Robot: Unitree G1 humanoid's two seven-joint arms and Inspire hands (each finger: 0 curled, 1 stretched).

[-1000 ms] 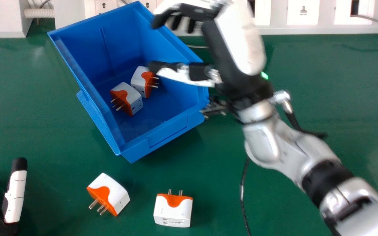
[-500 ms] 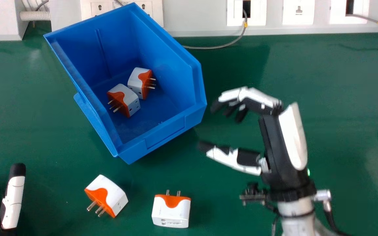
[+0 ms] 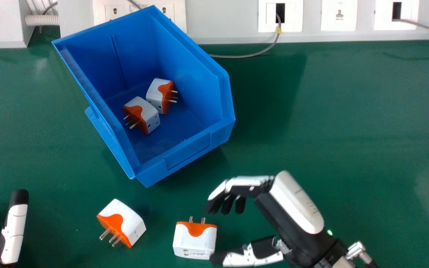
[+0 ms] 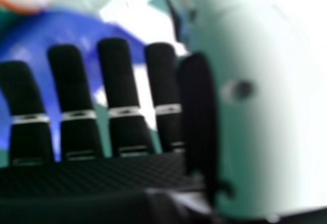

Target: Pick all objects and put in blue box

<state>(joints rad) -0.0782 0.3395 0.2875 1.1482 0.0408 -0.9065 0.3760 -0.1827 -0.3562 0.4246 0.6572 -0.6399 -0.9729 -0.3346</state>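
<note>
Fingers (image 3: pixel 250 181) of the right hand (image 3: pixel 296 203) set wide, curving gently down, with a broad gap to the thumb (image 3: pixel 251 257); nothing held. Thumb tip sits at the near right corner of the closer adapter (image 3: pixel 195 240), touching or just beside it; cannot tell which. Fingertips hang near that adapter's far right side, beside its prongs (image 3: pixel 203 220).

Change: one second ago the same hand is over the box, half a second ago it is to the right of the box; now it is down in front, beside the closer adapter. That adapter stays put on the counter (image 3: pixel 311 130), its prongs pointing away from the robot. Reading: return from the box is done, and approach to the next pick is nearly complete.

Farther out: second loose adapter (image 3: pixel 121 223) lies to the left, tilted, prongs toward the robot, well apart from the hand. Blue box (image 3: pixel 188 150) stands beyond both, holding two adapters (image 3: pixel 142 115) (image 3: pixel 160 95) close together on its floor. Left hand (image 3: pixel 14 230) rests at the left edge of the head view.

Status: two in, two to go; roughly half done, by estimate.

Next, judged: shift left a little so the body sits between thumb and fingers, then close and lift. Risk: thumb arriving first could nudge the adapter leftward or turn it; a grip on the prongs would likely be poor. Flat white sides should give better purchase.
</note>
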